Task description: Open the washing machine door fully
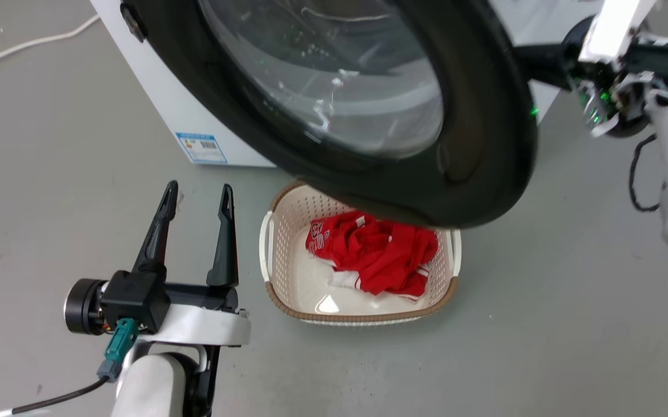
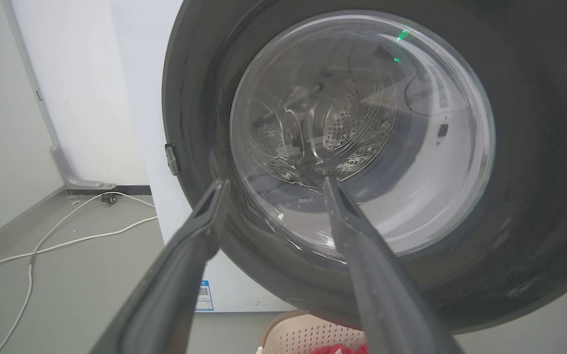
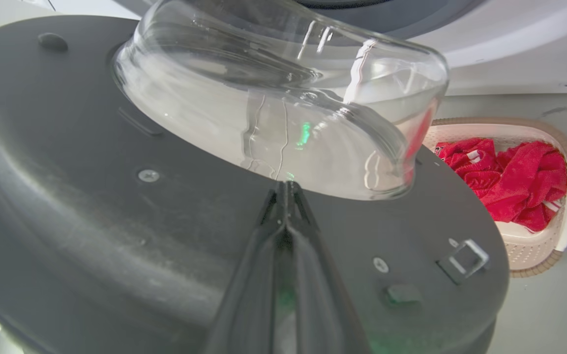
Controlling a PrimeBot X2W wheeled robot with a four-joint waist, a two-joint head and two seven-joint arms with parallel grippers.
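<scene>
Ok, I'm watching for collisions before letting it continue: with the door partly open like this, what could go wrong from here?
1. The right gripper, shut, seems to push on the inner face of the washing machine door right at the base of the glass bowl; its tips could slide onto the glass.
2. The open left gripper stands in front of the door's outer face, so a wider swing might strike it.

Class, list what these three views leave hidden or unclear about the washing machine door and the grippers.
1. Right wrist view: how hard the shut right gripper presses on the washing machine door cannot be told.
2. Head view: the door hides that gripper's fingertips and the far side of the basket.
3. Head view: the top edge cuts off the door's upper part.
4. Head view: print on the blue label is too small.
</scene>
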